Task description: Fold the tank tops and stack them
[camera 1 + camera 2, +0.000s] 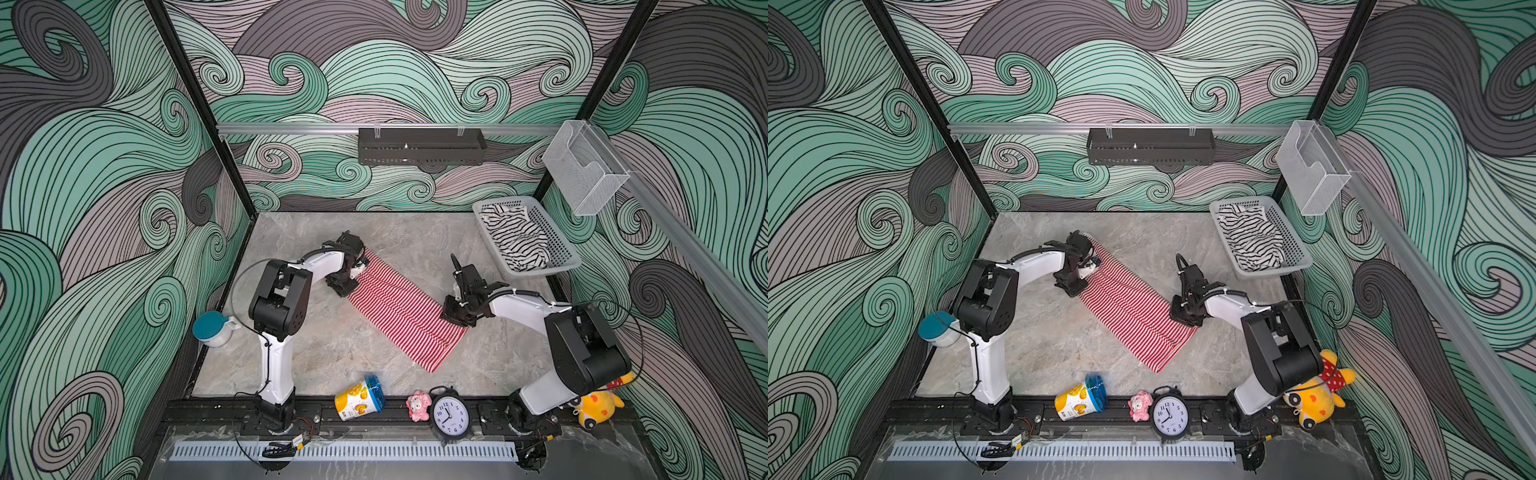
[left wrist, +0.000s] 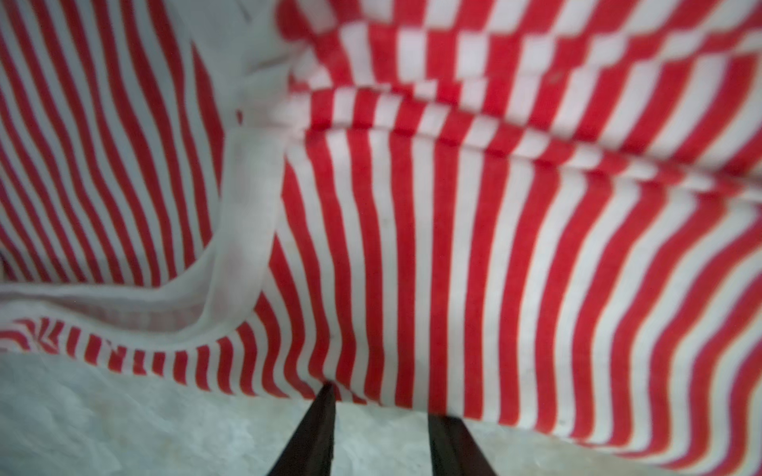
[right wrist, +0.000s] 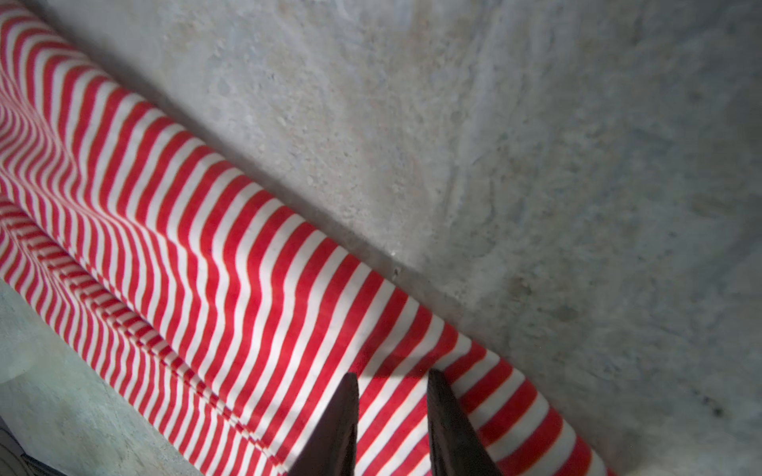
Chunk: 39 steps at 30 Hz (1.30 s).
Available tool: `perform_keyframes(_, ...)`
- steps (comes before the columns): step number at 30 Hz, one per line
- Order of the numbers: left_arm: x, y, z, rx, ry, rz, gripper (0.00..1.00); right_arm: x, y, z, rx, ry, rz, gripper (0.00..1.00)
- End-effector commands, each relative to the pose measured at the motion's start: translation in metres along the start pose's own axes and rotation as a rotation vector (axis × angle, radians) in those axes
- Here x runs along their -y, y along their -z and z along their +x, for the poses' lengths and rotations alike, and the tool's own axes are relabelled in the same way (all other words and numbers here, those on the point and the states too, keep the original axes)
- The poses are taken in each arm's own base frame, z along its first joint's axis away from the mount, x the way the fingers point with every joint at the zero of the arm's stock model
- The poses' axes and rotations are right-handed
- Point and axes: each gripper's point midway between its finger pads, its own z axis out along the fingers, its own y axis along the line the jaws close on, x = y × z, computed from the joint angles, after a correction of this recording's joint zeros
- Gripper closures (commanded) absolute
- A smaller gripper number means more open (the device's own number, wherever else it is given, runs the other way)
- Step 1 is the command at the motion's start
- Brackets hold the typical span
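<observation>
The red-and-white tank top (image 1: 405, 311) lies on the bench (image 1: 324, 349) unfolded, in a long narrow strip, running slantwise from the far left towards the near right in both top views. Wrinkles show as ridges along its length, and its near end is cut square.

The left claw (image 2: 381, 402) is down at the far end of the strip. In the left wrist view its two dark fingers stand part-way apart with their tips at the cloth's edge – one tip meets the hem, the other is slightly covered by it. Bare bench shows in the gap behind the tips, and the cream trim (image 2: 247, 206) curves past just beside them. Whether any cloth is pinched I cannot tell.

The right claw (image 3: 389, 373) is at the strip's right edge, near its near end. Its fingers also stand part-way apart, tips down on the stripes, with flat cloth showing between them – no clear hold.

The black-and-white tank top (image 1: 515, 241) lies crumpled in the grey basket (image 1: 548, 270) at the far right of the bench, well apart from both claws.
</observation>
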Motion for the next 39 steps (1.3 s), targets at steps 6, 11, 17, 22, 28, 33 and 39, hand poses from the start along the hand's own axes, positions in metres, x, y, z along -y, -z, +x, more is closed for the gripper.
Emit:
perform_keyframes(6, -0.041, -0.025, -0.059, -0.005, -0.034, -0.115, 0.63, 0.017, -0.001, 0.053, -0.071, -0.046, 0.122, 0.69)
perform_keyframes(11, -0.056, -0.031, -0.083, 0.01, -0.005, -0.154, 0.63, 0.003, -0.001, 0.069, -0.079, -0.024, 0.111, 0.68)
perform_keyframes(17, -0.069, -0.035, -0.094, 0.03, 0.024, -0.183, 0.62, -0.029, -0.017, 0.09, -0.12, 0.029, 0.097, 0.68)
perform_keyframes(22, -0.091, -0.023, -0.083, 0.038, 0.093, -0.213, 0.62, -0.056, -0.032, 0.105, -0.145, 0.081, 0.097, 0.68)
perform_keyframes(28, -0.097, 0.02, -0.056, 0.112, 0.182, -0.2, 0.62, -0.095, -0.049, 0.105, -0.159, 0.116, 0.053, 0.68)
perform_keyframes(33, -0.073, 0.052, -0.023, 0.176, 0.225, -0.144, 0.61, -0.116, -0.053, 0.096, -0.146, 0.13, 0.021, 0.68)
perform_keyframes(39, -0.023, 0.07, 0.021, 0.195, 0.202, -0.005, 0.61, -0.131, -0.036, 0.091, -0.135, 0.157, -0.014, 0.65)
